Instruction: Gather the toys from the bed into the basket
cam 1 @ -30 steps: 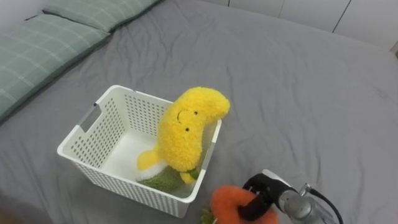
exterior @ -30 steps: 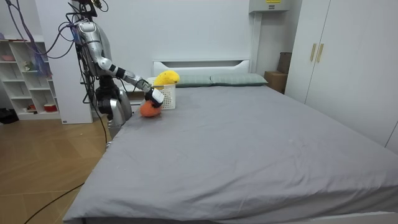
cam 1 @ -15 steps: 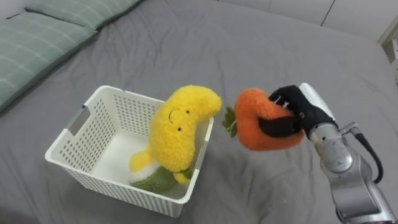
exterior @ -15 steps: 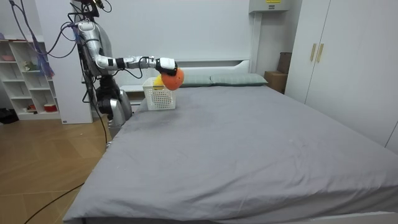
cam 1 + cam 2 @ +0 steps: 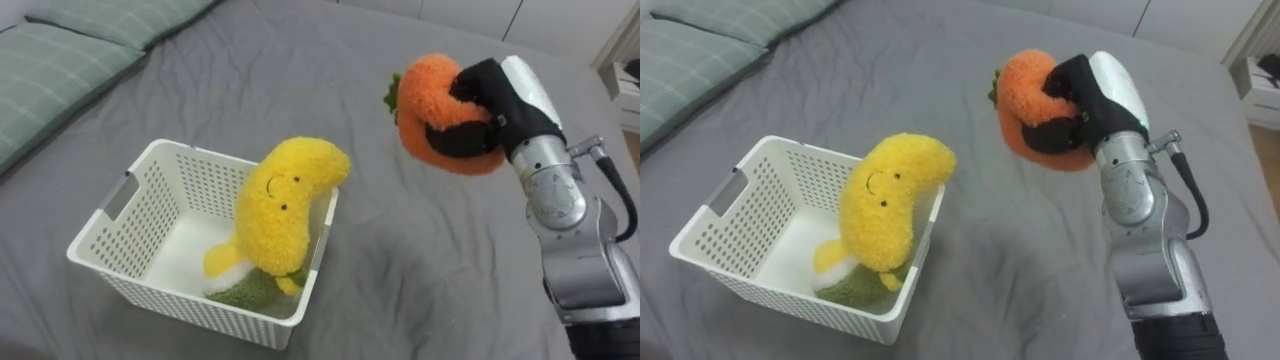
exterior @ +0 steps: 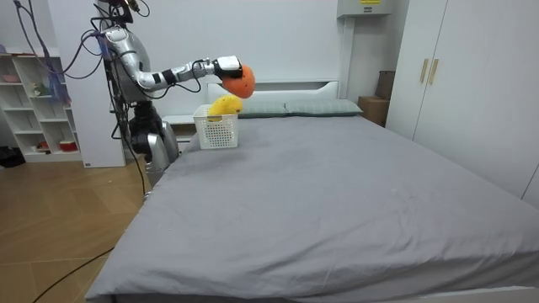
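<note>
1. Grip of the right robot hand [image 5: 503,97]: its dark fingers are curled tightly over the top and front of an orange plush toy [image 5: 432,95], which has a green leafy tuft at its far end.
2. The orange plush toy is held in the air above the grey bed [image 5: 420,260], clear of the sheet. In the eye views it is up and to the right of the basket, not over its opening.
3. A white basket [image 5: 110,215] with perforated walls and a slot handle in its left side sits on the bed.
4. A yellow plush toy [image 5: 280,205], banana-shaped with a small stitched face, stands in the basket's near right corner. It leans on the right wall, and its curved top reaches above the rim.
5. A green plush piece [image 5: 250,290] lies at the yellow toy's foot inside the basket; I cannot tell whether the two are joined.
6. Green checked pillows [image 5: 60,65] lie at the head of the bed, beyond the basket to the left.
7. In the room view the robot stands on the wooden floor beside the bed, near its head end, at the room view's left. Its right arm is stretched out towards the bed, and the orange toy shows just above the yellow one.
8. A white shelf unit [image 6: 38,105] stands behind the robot, and a wardrobe [image 6: 472,84] stands at the room view's right.
</note>
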You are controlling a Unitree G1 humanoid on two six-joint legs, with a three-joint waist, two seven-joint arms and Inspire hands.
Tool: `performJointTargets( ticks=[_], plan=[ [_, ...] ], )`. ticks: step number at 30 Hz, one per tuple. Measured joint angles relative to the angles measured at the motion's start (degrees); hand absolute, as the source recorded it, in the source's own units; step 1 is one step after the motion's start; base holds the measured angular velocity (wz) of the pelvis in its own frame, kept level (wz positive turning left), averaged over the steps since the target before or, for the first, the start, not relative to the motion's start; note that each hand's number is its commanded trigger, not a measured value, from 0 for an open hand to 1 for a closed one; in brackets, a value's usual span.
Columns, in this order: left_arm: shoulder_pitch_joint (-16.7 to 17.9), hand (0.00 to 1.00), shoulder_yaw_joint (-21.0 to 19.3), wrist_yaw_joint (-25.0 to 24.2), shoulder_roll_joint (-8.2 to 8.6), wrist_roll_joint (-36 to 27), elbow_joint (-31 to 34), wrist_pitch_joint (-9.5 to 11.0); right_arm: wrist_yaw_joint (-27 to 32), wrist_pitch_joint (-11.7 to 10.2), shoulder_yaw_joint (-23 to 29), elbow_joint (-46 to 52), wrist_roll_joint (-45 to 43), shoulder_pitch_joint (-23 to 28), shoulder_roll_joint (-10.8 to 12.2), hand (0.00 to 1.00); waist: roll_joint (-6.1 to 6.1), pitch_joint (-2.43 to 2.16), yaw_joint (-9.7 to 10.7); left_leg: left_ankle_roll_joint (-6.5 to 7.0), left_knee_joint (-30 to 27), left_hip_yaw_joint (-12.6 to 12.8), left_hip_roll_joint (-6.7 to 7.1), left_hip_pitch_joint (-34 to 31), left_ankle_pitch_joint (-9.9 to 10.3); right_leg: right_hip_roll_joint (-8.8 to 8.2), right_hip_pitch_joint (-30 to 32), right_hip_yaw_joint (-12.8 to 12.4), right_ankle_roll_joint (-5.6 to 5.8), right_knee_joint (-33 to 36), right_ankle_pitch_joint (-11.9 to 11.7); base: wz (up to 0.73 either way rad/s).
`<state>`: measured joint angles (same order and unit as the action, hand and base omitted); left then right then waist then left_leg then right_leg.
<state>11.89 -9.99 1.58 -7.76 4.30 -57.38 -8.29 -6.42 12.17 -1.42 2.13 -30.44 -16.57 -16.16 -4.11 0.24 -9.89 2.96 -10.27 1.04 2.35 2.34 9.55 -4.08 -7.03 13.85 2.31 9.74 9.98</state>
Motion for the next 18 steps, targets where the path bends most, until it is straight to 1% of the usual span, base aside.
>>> performJointTargets(
  ticks=[3,5,6,8,9,11,12,13,15,17,18],
  plan=[
    [0.07,0.0,-0.49,-0.03,-0.03,0.43,-0.07,-0.02,-0.03,0.18,-0.21,2.25,0.14,-1.15,0.31,1.0,0.0,0.0,-0.42,0.0,-0.16,-0.53,0.05,-0.36,0.0,-0.01,0.09,0.42,0.0,-0.05,0.0,0.08],
    [0.05,0.0,-0.67,-0.22,-0.03,0.38,0.08,-0.04,-0.62,1.21,-0.94,5.67,0.13,-1.22,0.3,1.0,-0.09,-0.07,-1.11,-0.02,-0.1,-0.69,0.07,-0.81,-0.02,-0.01,0.53,0.46,0.0,-0.04,0.0,0.0],
    [0.06,0.0,-0.62,-0.61,-0.03,0.38,0.07,-0.22,-0.89,1.64,-2.04,7.62,0.13,-1.65,0.32,1.0,-0.11,-0.07,-1.36,-0.03,0.01,-0.69,0.06,-0.87,-0.06,-0.01,0.68,0.45,0.0,-0.05,0.0,0.0],
    [0.01,0.0,-0.56,-0.92,-0.01,0.39,0.07,-0.43,-1.75,1.68,-3.86,8.43,-0.3,-3.13,0.38,1.0,-0.25,-0.17,-1.57,-0.04,0.03,-0.93,0.12,-0.9,-0.08,-0.01,0.58,0.48,0.0,-0.11,0.0,0.04],
    [-0.16,0.0,-0.56,-0.96,-0.01,0.38,0.06,-0.44,-2.89,1.7,-4.95,8.57,-0.91,-4.14,0.38,1.0,-0.52,-0.3,-1.6,-0.05,0.02,-1.27,0.17,-1.06,-0.15,-0.01,0.59,0.53,0.0,-0.16,0.0,0.1],
    [-0.36,0.0,-0.25,-0.9,0.01,0.31,0.06,-0.44,-4.37,2.1,-6.89,8.57,-1.54,-5.37,0.39,1.0,-0.9,-0.34,-1.9,-0.06,0.01,-1.38,0.22,-1.12,-0.19,-0.01,0.57,0.67,0.0,-0.16,0.0,0.06],
    [-0.56,0.0,0.07,-0.86,-0.04,0.14,0.06,-0.42,-5.24,2.59,-8.38,8.57,-2.3,-6.03,0.38,1.0,-1.11,-0.31,-2.59,-0.06,0.0,-1.43,0.22,-1.11,-0.21,-0.02,0.56,0.84,0.0,-0.13,0.0,0.04],
    [-0.99,0.0,0.16,-0.82,-0.15,-0.3,0.02,-0.4,-6.09,2.91,-9.55,8.57,-2.76,-6.37,0.46,1.0,-1.35,-0.18,-3.21,-0.06,-0.07,-1.61,0.24,-1.07,-0.21,-0.02,0.38,1.12,0.0,-0.14,0.0,0.07],
    [-1.21,0.0,0.19,-0.78,-0.28,-0.28,0.02,-0.22,-7.72,2.95,-11.39,8.57,-3.13,-7.04,0.54,1.0,-1.73,-0.01,-3.44,-0.06,-0.25,-2.1,0.32,-1.08,-0.22,-0.07,0.1,1.76,0.0,-0.17,0.0,0.14],
    [-1.29,0.0,0.2,-0.78,-0.35,-0.19,0.03,-0.2,-9.3,3.02,-12.72,8.57,-3.15,-7.48,0.7,1.0,-1.9,0.04,-4.15,-0.05,-0.46,-2.73,0.46,-1.15,-0.23,-0.14,-0.26,2.11,0.0,-0.2,0.0,0.17],
    [-1.34,0.0,0.23,-0.79,-0.4,-0.14,0.09,-0.2,-10.23,3.39,-13.46,8.57,-3.24,-7.8,0.82,1.0,-2.0,0.09,-4.53,-0.05,-0.48,-2.99,0.5,-1.25,-0.23,-0.14,-0.3,2.23,0.0,-0.2,0.0,0.16]
  ],
)
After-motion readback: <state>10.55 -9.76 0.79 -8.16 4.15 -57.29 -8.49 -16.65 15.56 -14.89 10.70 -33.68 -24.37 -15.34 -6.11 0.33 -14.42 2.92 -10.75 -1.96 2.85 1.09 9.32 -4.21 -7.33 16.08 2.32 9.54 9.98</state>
